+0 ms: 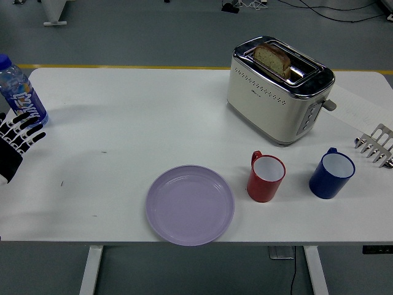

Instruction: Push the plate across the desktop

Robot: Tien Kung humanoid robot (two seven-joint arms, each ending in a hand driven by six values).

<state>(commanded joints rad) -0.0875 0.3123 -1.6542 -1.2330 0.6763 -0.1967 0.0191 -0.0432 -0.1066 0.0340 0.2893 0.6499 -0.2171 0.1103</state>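
While red mug flanks plate, left hand hovers apart.

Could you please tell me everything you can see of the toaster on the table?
The cream-coloured two-slot toaster with a shiny chrome top stands upright on the far right part of the white table, turned at an angle to the table's edges. Rows of small perforations run along its long side; controls and a lever show on its right end. A brown slice of bread sticks up from one slot; the other looks empty. Nothing else touches it; the red mug stands apart, nearer the camera.
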